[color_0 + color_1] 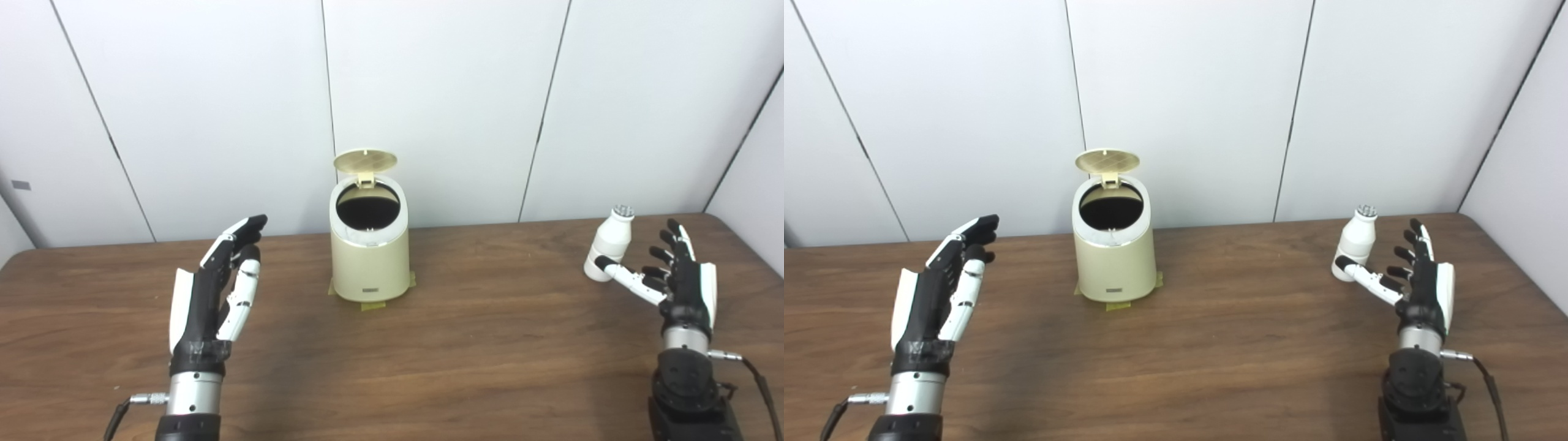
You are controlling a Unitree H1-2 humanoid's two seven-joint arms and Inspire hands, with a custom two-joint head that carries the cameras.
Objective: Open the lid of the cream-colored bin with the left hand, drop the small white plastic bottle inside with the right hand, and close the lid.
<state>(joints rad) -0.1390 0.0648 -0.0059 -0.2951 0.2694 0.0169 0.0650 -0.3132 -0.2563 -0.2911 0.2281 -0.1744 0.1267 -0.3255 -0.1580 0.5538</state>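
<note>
The cream-colored bin (369,257) stands at the middle back of the table with its round lid (365,160) tipped up and its dark inside showing. My left hand (215,288) is open and empty, well to the left of the bin. The small white plastic bottle (609,244) stands upright at the right. My right hand (674,277) is open just right of the bottle, palm toward it, with the thumb reaching the bottle's base.
The bin sits on tape patches (373,304) on the brown wooden table (465,343). White wall panels (429,104) stand close behind the table. The table's right corner (726,220) lies just beyond my right hand.
</note>
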